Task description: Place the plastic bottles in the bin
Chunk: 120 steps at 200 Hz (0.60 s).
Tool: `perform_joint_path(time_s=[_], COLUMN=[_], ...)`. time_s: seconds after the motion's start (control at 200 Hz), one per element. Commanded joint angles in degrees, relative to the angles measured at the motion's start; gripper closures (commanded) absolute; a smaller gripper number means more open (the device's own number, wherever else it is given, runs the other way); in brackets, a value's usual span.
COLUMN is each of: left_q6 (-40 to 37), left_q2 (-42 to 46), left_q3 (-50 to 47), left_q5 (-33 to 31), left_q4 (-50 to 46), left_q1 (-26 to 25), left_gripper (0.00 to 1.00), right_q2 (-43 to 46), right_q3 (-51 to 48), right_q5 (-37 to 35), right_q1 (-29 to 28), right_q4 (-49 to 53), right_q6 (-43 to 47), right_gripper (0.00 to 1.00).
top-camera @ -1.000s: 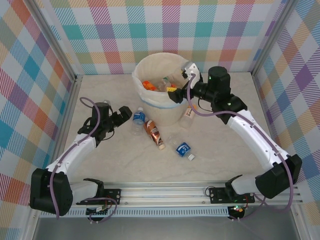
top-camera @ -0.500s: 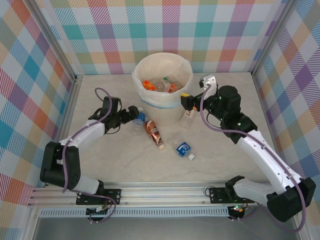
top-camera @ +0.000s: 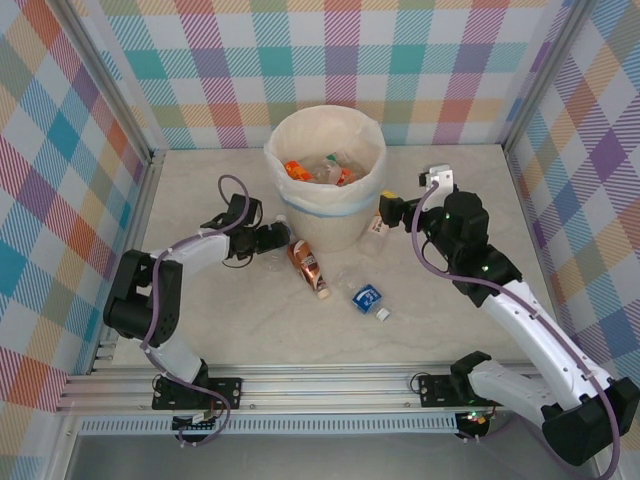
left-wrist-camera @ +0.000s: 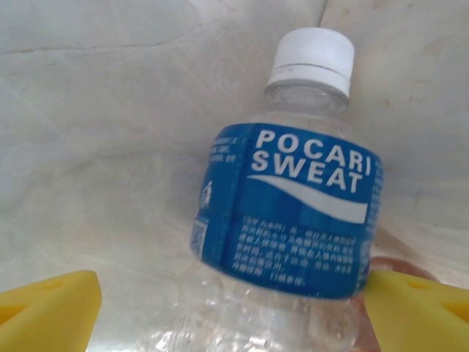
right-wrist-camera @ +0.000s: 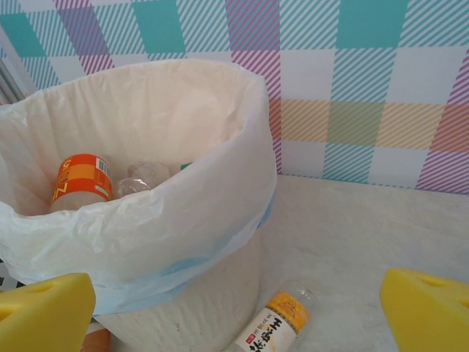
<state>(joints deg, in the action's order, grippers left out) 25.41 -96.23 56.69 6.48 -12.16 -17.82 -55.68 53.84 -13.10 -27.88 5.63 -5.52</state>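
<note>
A clear plastic bottle with a blue label and white cap (left-wrist-camera: 293, 213) lies on the table between the yellow fingertips (left-wrist-camera: 47, 308) of my left gripper (left-wrist-camera: 234, 315). The jaws are open: the right pad is at the label's edge, the left pad stands apart. From above, the left gripper (top-camera: 270, 240) is just left of the bin (top-camera: 300, 205). My right gripper (top-camera: 385, 210) hangs open and empty to the right of the bin (right-wrist-camera: 146, 220), above a yellow-labelled bottle (right-wrist-camera: 275, 326). Several bottles lie in the bin, one with an orange label (right-wrist-camera: 80, 180).
A brown-labelled bottle (top-camera: 305, 265), a clear bottle (top-camera: 345, 278) and a blue-labelled bottle (top-camera: 366, 297) lie on the table in front of the bin. A white cap (top-camera: 382, 313) is on the blue-labelled bottle. Checked walls close in the table on three sides.
My left gripper has moved down and to the right until its jaws straddle the blue-labelled bottle. My right gripper has pulled back from over the bin to its right side.
</note>
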Motion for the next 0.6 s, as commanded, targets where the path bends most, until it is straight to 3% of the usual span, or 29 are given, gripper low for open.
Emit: perform_joint_path(time_s=[0.0, 0.3, 0.595], left_q6=[-1.32, -0.42, 1.19], left_q2=[-2.29, -6.61, -6.27], left_q3=[2.42, 6.30, 5.65], left_q5=[-0.54, -6.18, -8.67], left_q4=[-2.32, -8.25, -7.94], left_q1=[-1.06, -1.25, -1.25], left_gripper=[0.08, 0.16, 0.19], right_q2=[0.50, -0.38, 0.26], right_q3=[-0.72, -1.02, -1.35], right_q5=[-1.74, -1.75, -2.10], right_q1=[-0.16, -0.19, -0.18], right_q4=[-1.69, -1.97, -1.49], right_q6=[-1.90, -2.59, -2.63], right_gripper=[0.00, 0.00, 0.00])
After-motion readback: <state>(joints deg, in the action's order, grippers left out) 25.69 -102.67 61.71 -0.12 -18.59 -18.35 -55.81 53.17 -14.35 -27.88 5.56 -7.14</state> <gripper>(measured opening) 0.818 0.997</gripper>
